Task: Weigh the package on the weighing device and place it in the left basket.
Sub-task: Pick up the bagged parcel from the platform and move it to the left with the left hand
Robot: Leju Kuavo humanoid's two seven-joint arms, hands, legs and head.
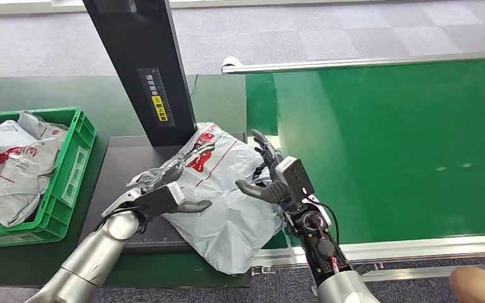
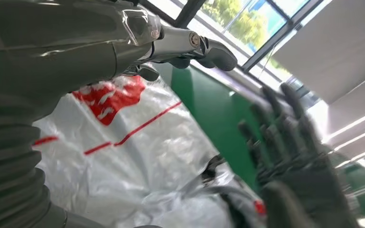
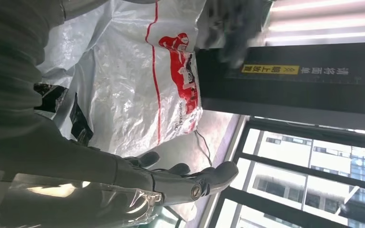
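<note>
A grey plastic package (image 1: 218, 189) with red print lies on the black weighing platform (image 1: 119, 183), its lower corner hanging over the platform's front edge. My left hand (image 1: 158, 189) is at the package's left side, thumb stretched across the plastic and fingers open above it. My right hand (image 1: 278, 180) is at its right side, fingers spread, thumb pointing onto the package. Neither hand closes around it. The left wrist view has the package (image 2: 138, 156) under my thumb (image 2: 185, 45), with the right hand (image 2: 290, 156) blurred opposite. The right wrist view looks over the package (image 3: 133, 71).
The scale's black post (image 1: 148, 69) rises just behind the package. A green basket (image 1: 69, 177) at the left holds other grey parcels (image 1: 12, 164). The green conveyor belt (image 1: 385, 145) runs on the right. Part of a person (image 1: 480, 284) is at the bottom right corner.
</note>
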